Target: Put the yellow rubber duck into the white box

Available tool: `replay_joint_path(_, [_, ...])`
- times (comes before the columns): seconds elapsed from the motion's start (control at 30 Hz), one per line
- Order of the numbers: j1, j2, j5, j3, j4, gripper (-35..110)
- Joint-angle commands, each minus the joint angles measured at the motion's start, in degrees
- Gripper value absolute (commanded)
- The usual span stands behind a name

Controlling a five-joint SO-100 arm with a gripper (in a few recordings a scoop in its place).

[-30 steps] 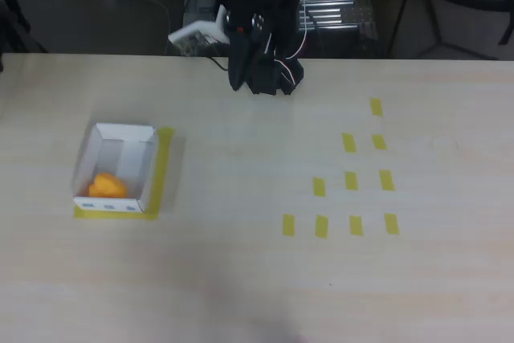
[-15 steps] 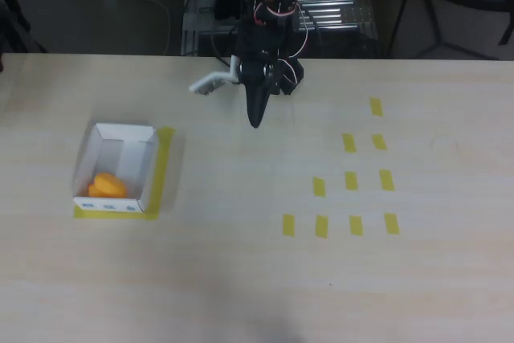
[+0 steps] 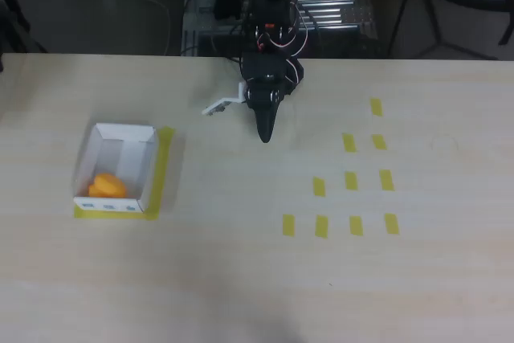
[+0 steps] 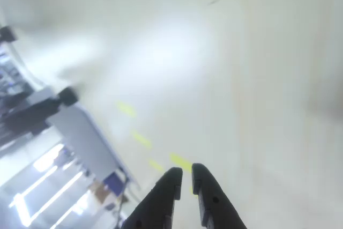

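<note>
Table: pale wood-grain table fills the overhead view, with dark floor and metal racks past its far edge.
Duck: the yellow rubber duck lies inside the white box, in its near-left part, close to the front wall.
Box: the white box sits at the left of the table on a yellow tape patch that shows along its right and front sides; small bluish marks are on its front outer wall.
Gripper: the gripper hangs over the far middle of the table, well apart from the box, its black tip toward the near side; in the wrist view the two dark fingers sit nearly together with a thin gap and nothing between them.
Tape strips: short yellow tape strips lie in rows at the right of the table.
</note>
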Motion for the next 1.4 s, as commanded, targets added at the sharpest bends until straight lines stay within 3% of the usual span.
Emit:
replay_joint_path(0.0, [-0.53, 2.99, 1.32, 1.32, -1.23, 0])
replay_joint_path(1.37, [-0.53, 2.99, 1.67, 0.97, 0.18, 0])
